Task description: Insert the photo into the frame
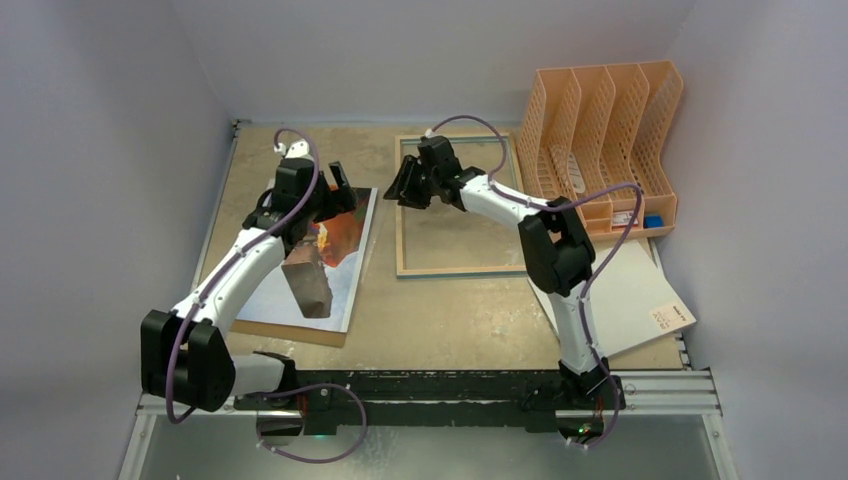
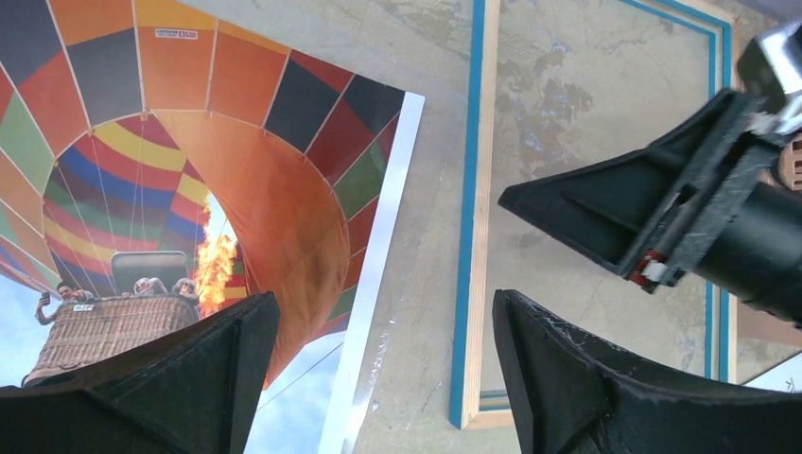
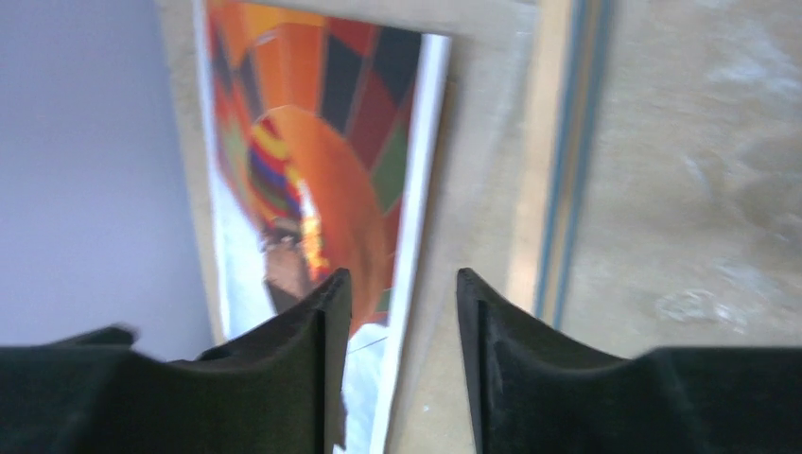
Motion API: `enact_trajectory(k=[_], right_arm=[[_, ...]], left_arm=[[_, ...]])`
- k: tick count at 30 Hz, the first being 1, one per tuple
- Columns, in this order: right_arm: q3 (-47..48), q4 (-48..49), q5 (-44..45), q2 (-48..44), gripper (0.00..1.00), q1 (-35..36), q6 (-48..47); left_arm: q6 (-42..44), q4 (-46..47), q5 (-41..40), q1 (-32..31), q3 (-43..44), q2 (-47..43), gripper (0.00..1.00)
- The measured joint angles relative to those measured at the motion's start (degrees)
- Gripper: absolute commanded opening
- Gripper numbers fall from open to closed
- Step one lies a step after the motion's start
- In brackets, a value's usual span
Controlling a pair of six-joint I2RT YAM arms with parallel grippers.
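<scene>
The photo [image 1: 335, 262], a striped hot-air balloon print, lies flat on the table's left side, on a brown board. The frame [image 1: 460, 270] lies right of it, pale wood with a cyan edge. My left gripper [image 1: 337, 198] hovers over the photo's far right corner; in the left wrist view it [image 2: 383, 322] is open over the strip of table between the photo [image 2: 189, 142] and the frame [image 2: 471, 189]. My right gripper [image 1: 394, 190] hangs at the frame's left rail, open and holding nothing [image 3: 402, 284], with the photo [image 3: 322, 142] and frame [image 3: 563, 170] beneath.
A peach file organiser [image 1: 605, 140] stands at the back right. A white sheet [image 1: 630, 300] lies near the right arm's base. The brown backing board [image 1: 290, 332] shows under the photo's near edge. Grey walls close in on both sides.
</scene>
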Motion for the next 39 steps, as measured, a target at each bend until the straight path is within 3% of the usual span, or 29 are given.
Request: enact_trajectory(k=[4, 8, 17, 23, 39], right_arm=[[-1.05, 6.93, -4.85, -0.96, 0.35, 0.33, 1.07], [1.70, 7.26, -5.53, 1.77, 0.41, 1.64, 1.75], [-2.43, 4.15, 0.28, 2.73, 0.43, 4.83, 5.62], [-0.92, 2.36, 3.13, 2.86, 0.45, 5.51, 7.15], [7.93, -2.56, 6.14, 10.34, 0.46, 6.80, 10.93]], left_arm=[[-0.61, 2.14, 0.24, 0.02, -2.23, 0.02, 0.79], [-1.77, 2.69, -0.20, 0.31, -4.35, 1.07, 0.76], [-3.26, 3.41, -4.33, 4.33, -8.20, 6.19, 0.64], [-3.13, 4.48, -5.86, 7.37, -8.39, 13.00, 0.62], [-3.43, 1.95, -10.67, 7.56, -7.78, 17.88, 0.57]])
